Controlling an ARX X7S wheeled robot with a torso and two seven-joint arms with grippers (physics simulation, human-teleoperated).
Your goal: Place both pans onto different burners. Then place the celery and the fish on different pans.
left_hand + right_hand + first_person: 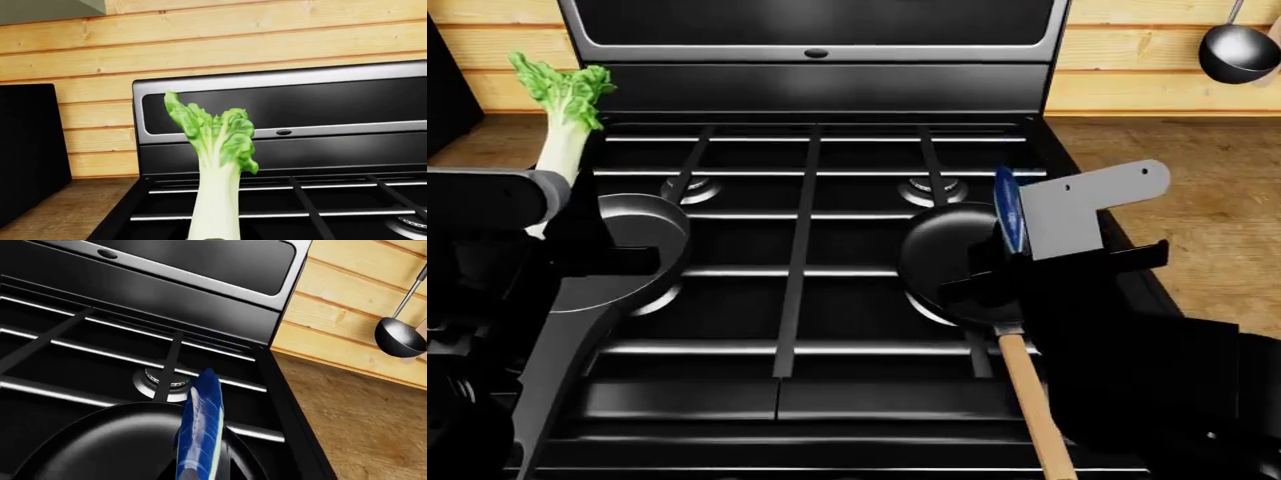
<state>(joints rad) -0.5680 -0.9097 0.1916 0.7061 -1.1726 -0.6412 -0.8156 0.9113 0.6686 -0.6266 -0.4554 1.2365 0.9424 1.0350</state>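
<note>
Two black pans sit on the stove's front burners. The left pan (641, 232) is partly hidden by my left arm. The right pan (941, 255) (113, 440) has a wooden handle (1034, 400). Above the stove's left edge, beside the left pan, my left gripper (547, 192) is shut on the celery (563, 105) (217, 150), white stalk upright, green leaves on top. My right gripper (1014, 248) is shut on the blue fish (1006, 212) (200, 432) and holds it over the right pan's right side. The fingers of both grippers are out of the wrist views.
The two back burners (690, 188) (930, 188) (163, 382) lie under black grates. A black ladle (1238, 50) (398, 337) hangs on the wooden wall at the right. Wooden counter (1188, 200) flanks the stove. A black block (30, 150) stands at the left.
</note>
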